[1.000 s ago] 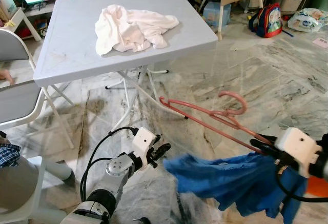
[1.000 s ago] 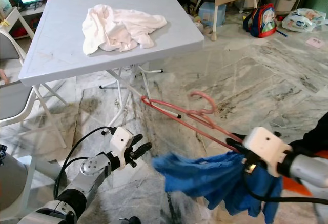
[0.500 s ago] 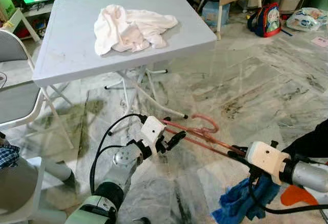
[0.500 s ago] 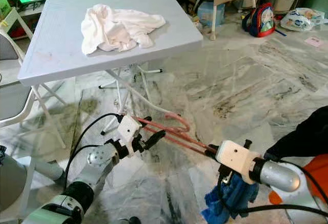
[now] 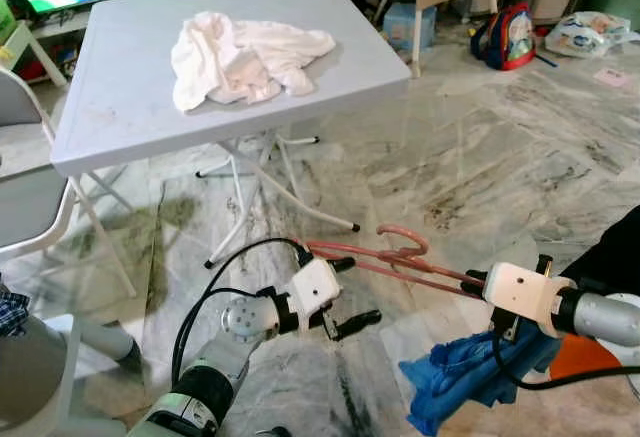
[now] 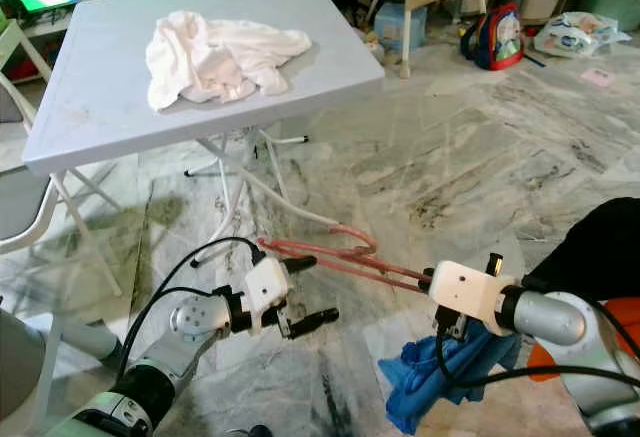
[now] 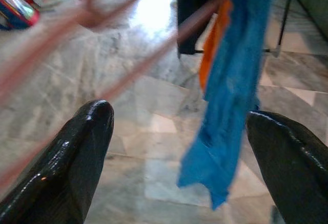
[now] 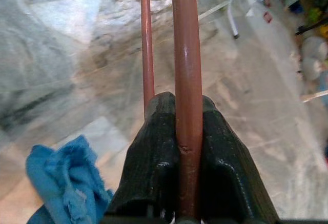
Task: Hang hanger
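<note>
Hanger [image 5: 385, 257], pink and thin, lay almost level in the air low over the marble floor [image 5: 470, 147], its hook curling upward near the middle. The right gripper [image 8: 178, 126] had its two black fingers clamped tight on one end of it, one rod pinched between the pads and a second rod running just beside. A blue cloth [image 5: 465, 377] drooped from that same end, below the right wrist, down toward the floor. The left gripper [image 5: 345, 292] sat at the hanger's other end with its fingers [image 7: 77, 157] spread wide apart; one finger was near the pink tip and the other pointed out below it, and whether either touched the rod could not be told. Farther back stood a grey folding table [image 5: 120, 107] with a crumpled white cloth [image 5: 245, 57] on top. A small backpack [image 5: 507, 37] rested on the floor beyond.
</note>
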